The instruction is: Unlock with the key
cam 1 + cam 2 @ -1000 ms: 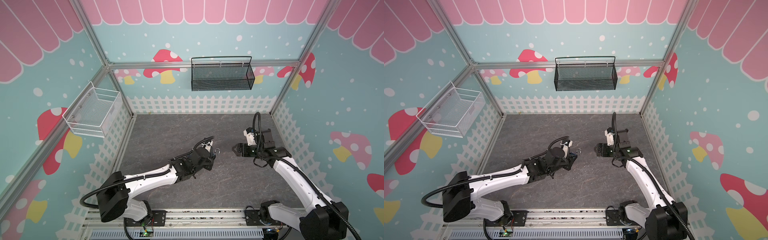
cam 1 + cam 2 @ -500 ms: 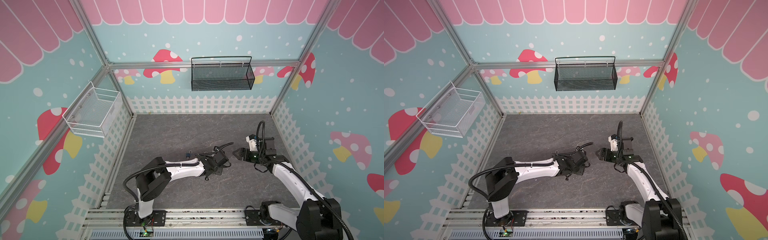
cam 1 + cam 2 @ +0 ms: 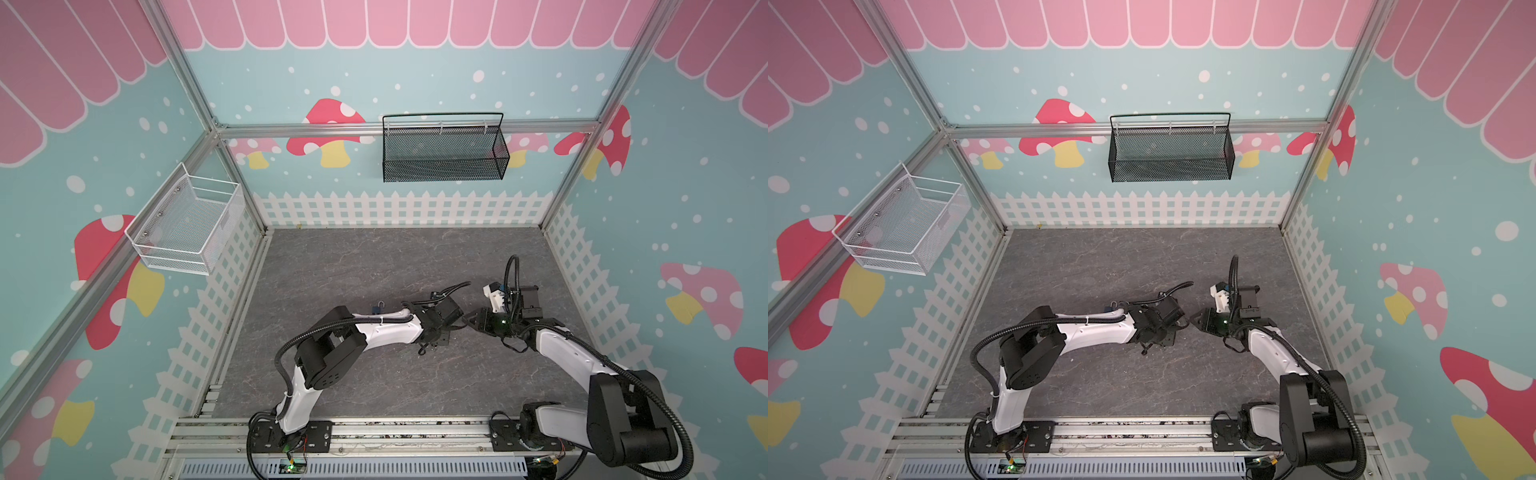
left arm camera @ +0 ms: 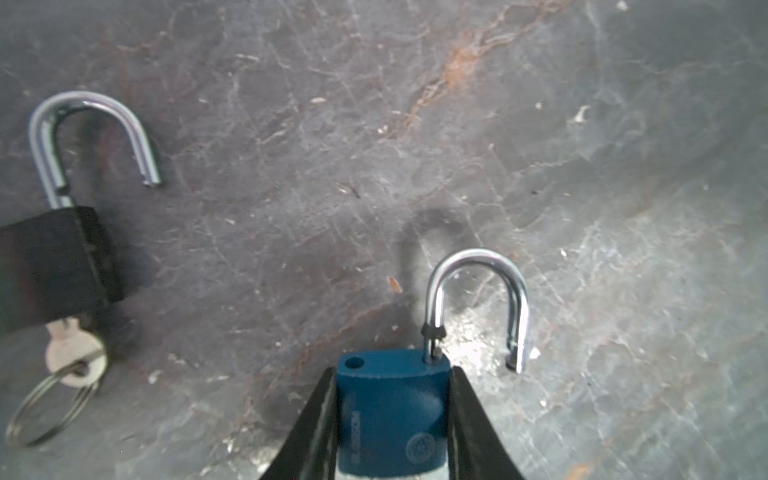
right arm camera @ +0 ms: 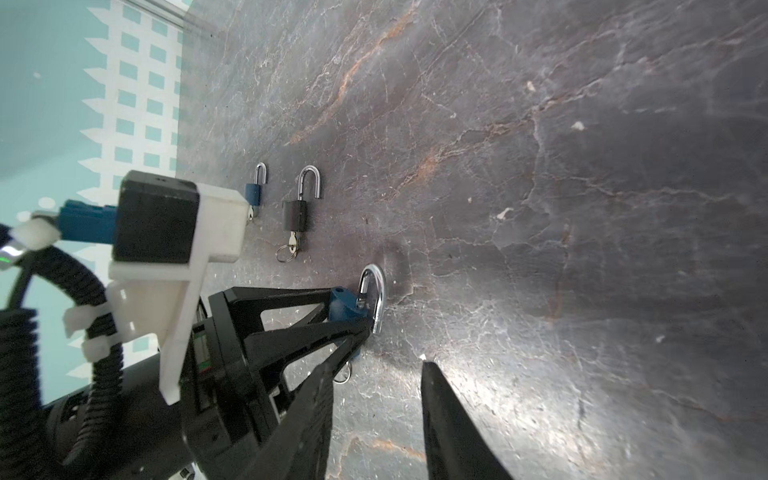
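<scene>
A blue padlock (image 4: 392, 411), its shackle (image 4: 478, 257) swung open, is clamped by its body between the fingers of the left gripper (image 4: 392, 372), down at the grey stone-look floor (image 4: 540, 124). Only the right wrist view shows a small key ring (image 5: 345, 376) at the lock's base, just beside one finger of the right gripper (image 5: 388, 353). Its fingers stand apart with bare floor between them. Nearby lies a black padlock (image 4: 58, 266), also open, with a key (image 4: 75, 353) in it. A second blue padlock (image 5: 253, 193) lies beyond. In both top views the held lock cannot be made out.
</scene>
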Tool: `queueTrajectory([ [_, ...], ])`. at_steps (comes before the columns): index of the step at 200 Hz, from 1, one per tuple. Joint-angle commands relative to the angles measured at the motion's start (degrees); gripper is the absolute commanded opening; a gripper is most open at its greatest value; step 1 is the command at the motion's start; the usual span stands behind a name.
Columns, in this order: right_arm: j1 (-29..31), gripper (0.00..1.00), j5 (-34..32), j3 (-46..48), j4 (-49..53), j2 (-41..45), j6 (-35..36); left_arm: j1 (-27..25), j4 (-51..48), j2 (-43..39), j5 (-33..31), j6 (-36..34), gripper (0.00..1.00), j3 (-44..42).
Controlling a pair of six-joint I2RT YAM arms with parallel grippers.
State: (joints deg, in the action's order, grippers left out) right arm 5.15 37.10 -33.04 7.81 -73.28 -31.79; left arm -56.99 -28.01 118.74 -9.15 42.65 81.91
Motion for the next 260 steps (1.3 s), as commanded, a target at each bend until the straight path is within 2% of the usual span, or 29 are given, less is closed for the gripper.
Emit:
queueTrajectory([
  [1, 1.42, 0.35, 2.55, 0.48, -5.10, -2.08, -1.57, 0.47, -0.64, 1.47, 0.51, 1.64, 0.00, 1.91],
  [30, 3.21, 0.26, 2.72, 0.21, -7.79, -5.20, -3.22, 0.57, -1.26, 2.37, 0.88, 1.98, 0.00, 2.51],
  [85, 5.60, 0.21, 2.01, -0.87, -11.42, -10.75, -4.75, 0.57, -1.42, 2.03, 0.62, 1.91, 0.00, 2.29],
  [149, 6.48, 0.18, -0.48, -2.21, -11.27, -15.03, -2.89, 0.62, -1.65, 2.36, 0.90, 2.34, 0.00, 2.53],
  [200, 6.47, 0.17, -5.41, -2.73, -8.64, -15.94, -0.34, 0.72, -2.13, 2.58, 0.94, 2.61, 0.00, 2.81],
  [240, 6.46, 0.17, -7.25, -3.70, -7.33, -17.43, 1.21, 0.65, -2.18, 2.45, 0.89, 2.66, 0.05, 2.76],
  [260, 6.45, 0.16, -7.42, -3.59, -7.30, -15.53, 1.21, 0.74, -2.33, 2.78, 1.07, 2.93, 0.09, 2.99],
])
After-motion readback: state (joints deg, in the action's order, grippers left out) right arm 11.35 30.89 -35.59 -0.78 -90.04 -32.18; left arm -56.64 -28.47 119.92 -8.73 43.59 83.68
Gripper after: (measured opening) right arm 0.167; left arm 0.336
